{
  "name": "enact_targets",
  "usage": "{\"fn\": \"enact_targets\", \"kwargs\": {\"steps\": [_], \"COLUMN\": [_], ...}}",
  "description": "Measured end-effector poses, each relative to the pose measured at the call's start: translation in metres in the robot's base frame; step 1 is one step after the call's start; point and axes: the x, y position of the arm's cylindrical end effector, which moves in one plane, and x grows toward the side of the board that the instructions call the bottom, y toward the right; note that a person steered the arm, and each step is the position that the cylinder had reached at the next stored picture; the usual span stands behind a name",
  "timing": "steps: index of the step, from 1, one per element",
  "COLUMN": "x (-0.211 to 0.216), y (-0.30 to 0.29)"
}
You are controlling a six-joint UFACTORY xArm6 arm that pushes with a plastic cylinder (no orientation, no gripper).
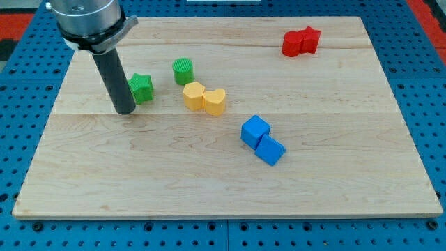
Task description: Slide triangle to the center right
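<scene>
The rod (115,77) is covering the view's-left edge of the green star block (143,88), its mount (87,17) is running off the view's top above that block, and no block's shape is reading clearly as a triangle.

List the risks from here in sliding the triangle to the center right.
1. My tip sits beside the green star, at the view's left. A straight sweep right would likely drag the star into the yellow pair.
2. The lower blue block touches the upper blue block. I cannot tell which is the triangle, and pushing one may carry the other along.
</scene>
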Motion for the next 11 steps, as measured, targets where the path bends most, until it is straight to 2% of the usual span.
{"fn": "enact_targets", "kwargs": {"steps": [2,4,5,6,7,8,9,10,11], "x": [0.067,0.080,0.080,0.089,0.075,0.033,0.042,0.113,0.127], "y": [0.088,0.238,0.293,0.287,0.288,0.301,0.324,0.316,0.198]}}
